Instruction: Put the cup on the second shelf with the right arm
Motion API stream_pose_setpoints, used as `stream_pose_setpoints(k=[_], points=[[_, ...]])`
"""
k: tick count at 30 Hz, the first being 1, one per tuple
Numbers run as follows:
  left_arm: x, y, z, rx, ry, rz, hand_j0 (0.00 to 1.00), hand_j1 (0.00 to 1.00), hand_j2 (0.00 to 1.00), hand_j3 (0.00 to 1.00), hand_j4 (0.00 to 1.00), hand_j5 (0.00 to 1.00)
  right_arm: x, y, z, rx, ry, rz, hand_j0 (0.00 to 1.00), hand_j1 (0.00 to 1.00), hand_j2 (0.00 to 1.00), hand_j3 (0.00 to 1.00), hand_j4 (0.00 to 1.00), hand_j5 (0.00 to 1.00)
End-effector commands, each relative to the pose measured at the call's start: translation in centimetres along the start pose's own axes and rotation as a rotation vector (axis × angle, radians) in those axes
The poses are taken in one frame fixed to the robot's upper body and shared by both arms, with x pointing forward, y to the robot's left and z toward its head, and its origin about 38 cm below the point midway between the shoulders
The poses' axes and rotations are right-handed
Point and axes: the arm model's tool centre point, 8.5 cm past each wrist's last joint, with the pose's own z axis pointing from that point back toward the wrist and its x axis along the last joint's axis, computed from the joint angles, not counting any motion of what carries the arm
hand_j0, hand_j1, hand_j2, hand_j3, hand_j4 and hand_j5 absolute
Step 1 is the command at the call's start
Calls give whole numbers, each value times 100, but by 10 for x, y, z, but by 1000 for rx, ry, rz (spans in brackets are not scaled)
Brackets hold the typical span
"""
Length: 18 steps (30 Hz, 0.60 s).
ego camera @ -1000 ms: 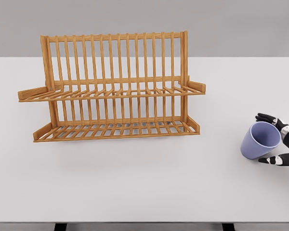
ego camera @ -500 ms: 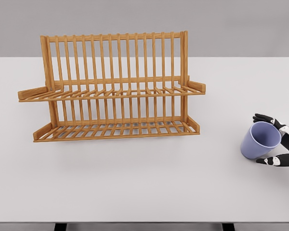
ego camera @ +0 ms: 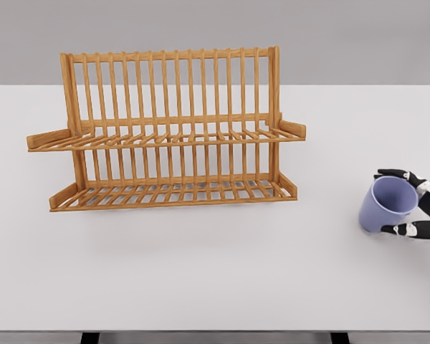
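- White tabletop [ego camera: 201, 279], plain and matte, spanning nearly the full width of the head view, with a grey wall behind.
- Two dark supports just visible below the front edge, one left of centre, one right.
- Wooden dish rack [ego camera: 168, 132] standing upright on the left-centre of the surface, toward the back; two slatted shelves, one above the other, with a tall row of vertical bars behind.
- Lower shelf [ego camera: 173, 193] resting close to the surface, casting a faint shadow in front.
- Lavender cup [ego camera: 387, 206] near the right edge, well apart from the rack, upright with its mouth facing up; contact with the surface cannot be told.
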Motion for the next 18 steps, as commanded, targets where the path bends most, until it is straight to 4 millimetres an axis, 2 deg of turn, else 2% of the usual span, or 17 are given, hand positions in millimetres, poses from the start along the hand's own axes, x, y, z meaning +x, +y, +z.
stream_pose_setpoints(k=[1,7,8,18], points=[[0,0,0,-1,0,0,100,100,100,100,100,100,3,-1,-2,0,-11,-1,81,81,81,81,81,81],[0,0,0,-1,0,0,100,100,100,100,100,100,14,-5,-10,0,-47,16,80,80,80,80,80,80],[0,0,0,-1,0,0,100,100,100,100,100,100,16,-5,-12,2,-53,19,76,76,76,76,76,76],[0,0,0,-1,0,0,100,100,100,100,100,100,33,-12,-24,2,-104,48,76,76,76,76,76,76]])
